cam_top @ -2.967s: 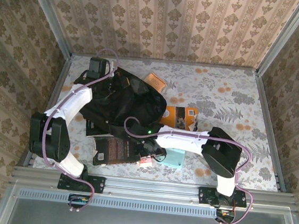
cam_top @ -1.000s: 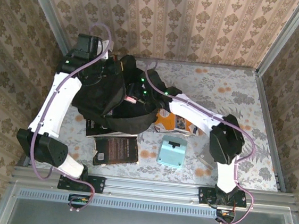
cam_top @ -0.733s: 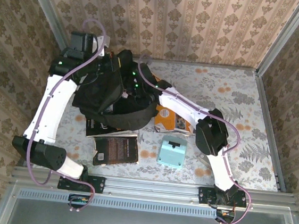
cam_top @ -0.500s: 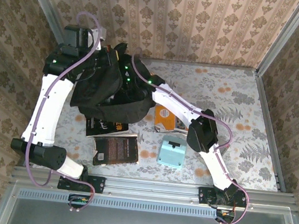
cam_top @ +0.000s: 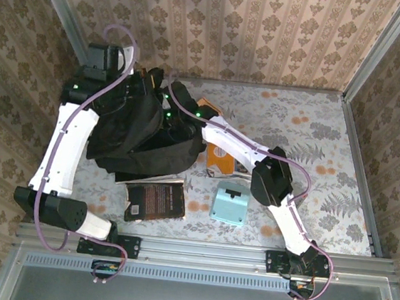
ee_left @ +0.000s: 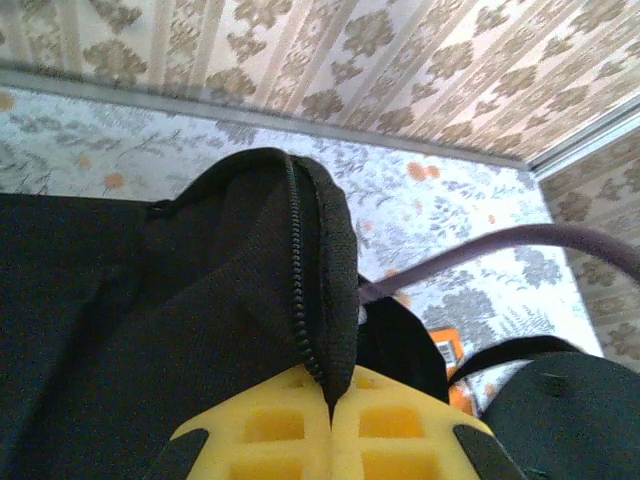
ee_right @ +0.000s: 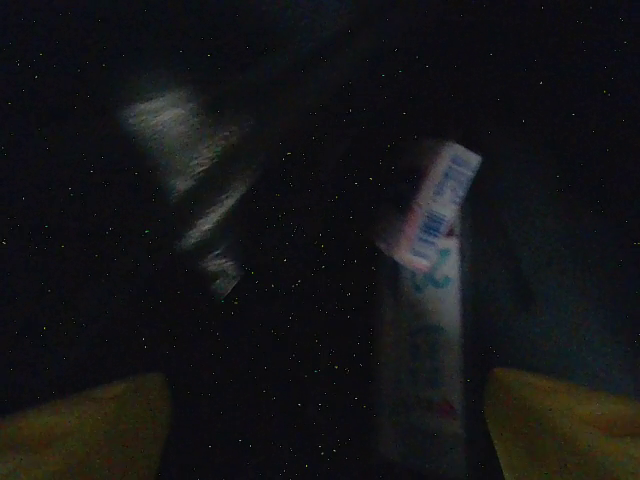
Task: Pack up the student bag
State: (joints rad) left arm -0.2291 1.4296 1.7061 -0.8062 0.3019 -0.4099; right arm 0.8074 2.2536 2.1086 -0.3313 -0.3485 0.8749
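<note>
1. From above, the student bag [cam_top: 141, 133] slumps at the far left of the table [cam_top: 316, 133], close to the left wall. Its near edge covers part of a book [cam_top: 142, 180]. The left arm [cam_top: 69, 133] reaches to the bag's far rim, where its tip is hard to pick out against the black fabric. The right arm [cam_top: 233, 140] crosses an orange book [cam_top: 220, 161], hiding part of it, and its end is lost in the bag's mouth. A dark book [cam_top: 154, 200] and a teal box [cam_top: 228, 202] lie near the front edge. The room to move is on the table's right half.
2. Left wrist: the left fingers [ee_left: 322, 408] are pressed together on the bag's zip edge [ee_left: 297, 270], which stands up in a fold. The bottom of the frame cuts off the fingers.
3. Right wrist: very dark and blurred, inside the bag. The right fingers [ee_right: 85, 420] stand wide apart at the bottom corners. A pale packet [ee_right: 428, 225] with a barcode is between them, nearer one side. Whether it touches anything I cannot tell.
</note>
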